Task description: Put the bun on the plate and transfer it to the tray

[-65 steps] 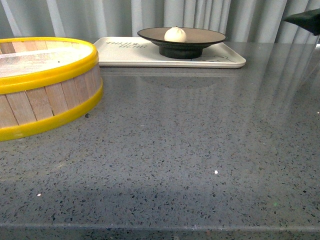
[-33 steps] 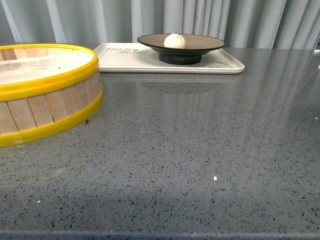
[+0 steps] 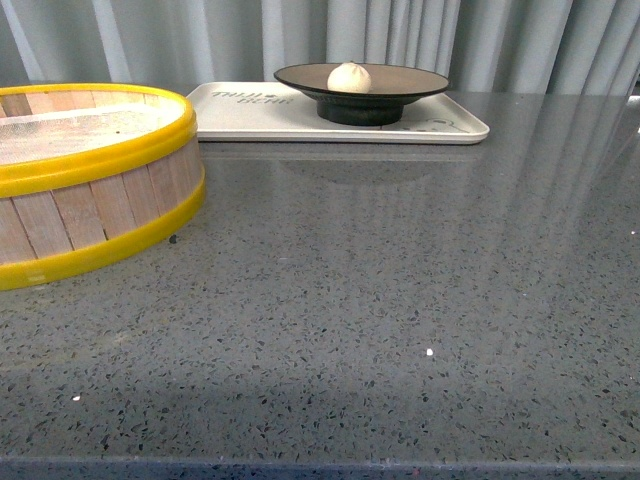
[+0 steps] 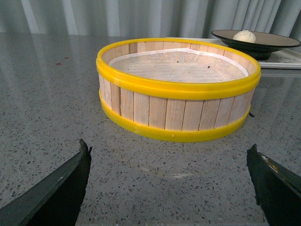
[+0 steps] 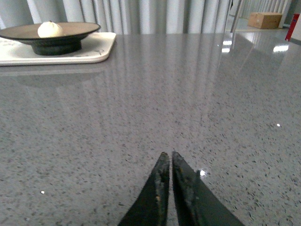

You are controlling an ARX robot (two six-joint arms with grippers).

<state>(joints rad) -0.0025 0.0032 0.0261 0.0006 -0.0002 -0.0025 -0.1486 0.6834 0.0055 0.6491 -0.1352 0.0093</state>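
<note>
A cream-white steamed bun [image 3: 349, 77] sits near the centre of a brown plate [image 3: 410, 80] with a black rim and foot, and the plate stands on the right-hand half of an off-white rectangular tray [image 3: 250, 115] at the far edge of a grey speckled stone table [image 3: 380, 300]. Grey lettering is printed on the tray's left end, too faint and foreshortened to read. A wooden steamer basket [image 3: 90, 190] with yellow rims stands on the table near the tray's left end, lined with a pale sheet. Grey pleated curtains [image 3: 200, 40] hang behind. The left gripper [image 4: 171, 186], fingers spread wide and holding nothing, faces the basket. The right gripper [image 5: 168, 188], fingertips pressed together and empty, hangs low over bare tabletop, well apart from the tray.
</note>
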